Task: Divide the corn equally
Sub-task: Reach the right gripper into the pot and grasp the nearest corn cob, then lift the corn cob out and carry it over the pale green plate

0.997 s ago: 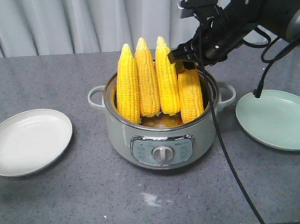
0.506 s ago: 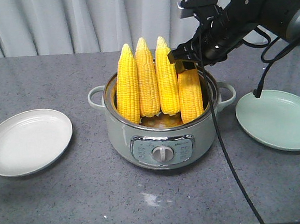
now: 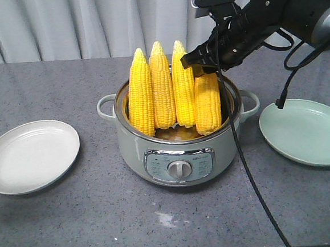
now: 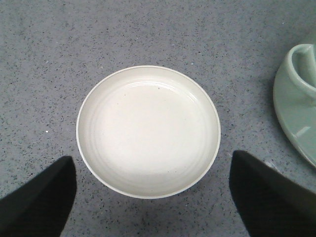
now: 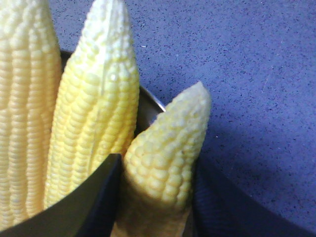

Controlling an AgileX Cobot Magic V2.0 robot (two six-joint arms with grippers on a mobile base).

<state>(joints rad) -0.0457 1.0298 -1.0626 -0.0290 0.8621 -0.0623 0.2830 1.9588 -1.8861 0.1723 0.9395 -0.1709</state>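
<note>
Right tool (image 3: 199, 62): clamped on the upper end of the gripped cob (image 3: 207, 103), right of centre in the upper half of the front view. In the right wrist view its two dark fingers (image 5: 74, 207) bear against opposite sides of this cob (image 5: 165, 163), below the pale tip.

The gripped cob stands upright in the cooker pot (image 3: 178, 151), at the right end of a row. The three other cobs (image 3: 162, 86) stand upright in the same pot, tips up, touching one another. The nearest of them touches the gripped cob.

The cooker pot is pale green with a front control knob. It sits at the centre of the grey counter (image 3: 104, 220).

A green plate (image 3: 308, 132) lies on the counter at the right of the frame, just beside the pot handle. A white plate (image 3: 30, 157) lies at the left, apart from the pot.

Left tool (image 4: 153, 197): fingers apart, holding nothing. It hangs above the white plate (image 4: 148, 131), one finger in each lower corner of the left wrist view.
</note>
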